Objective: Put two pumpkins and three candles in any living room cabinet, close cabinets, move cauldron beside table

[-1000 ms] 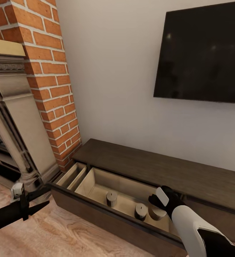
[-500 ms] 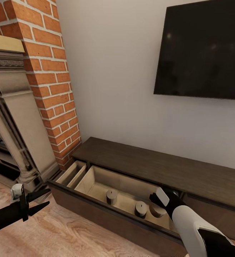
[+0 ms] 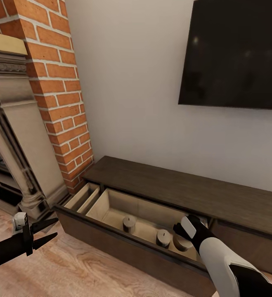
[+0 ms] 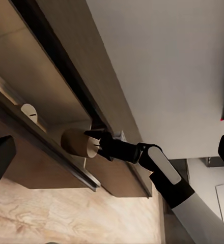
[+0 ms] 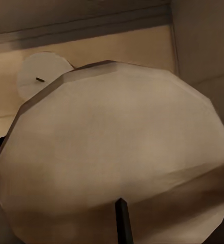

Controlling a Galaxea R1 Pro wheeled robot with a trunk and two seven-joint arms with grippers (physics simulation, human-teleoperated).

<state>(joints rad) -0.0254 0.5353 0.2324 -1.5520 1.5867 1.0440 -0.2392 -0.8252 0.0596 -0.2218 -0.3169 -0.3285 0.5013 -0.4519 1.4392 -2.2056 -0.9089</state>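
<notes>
Our right gripper [image 3: 184, 236] clasps a candle [image 3: 181, 243] inside the cabinet [image 3: 152, 185] drawer. Our left gripper [image 3: 45, 233] hangs spread wide, holding nothing.

Plain off-white wall [image 3: 131, 82] behind. Black TV [image 3: 235, 53] mounted on wall, upper right. Red brick chimney [image 3: 57, 86] at left, ornate stone fireplace [image 3: 16, 136] set beside it. Light wood plank floor [image 3: 78, 268] below.
</notes>
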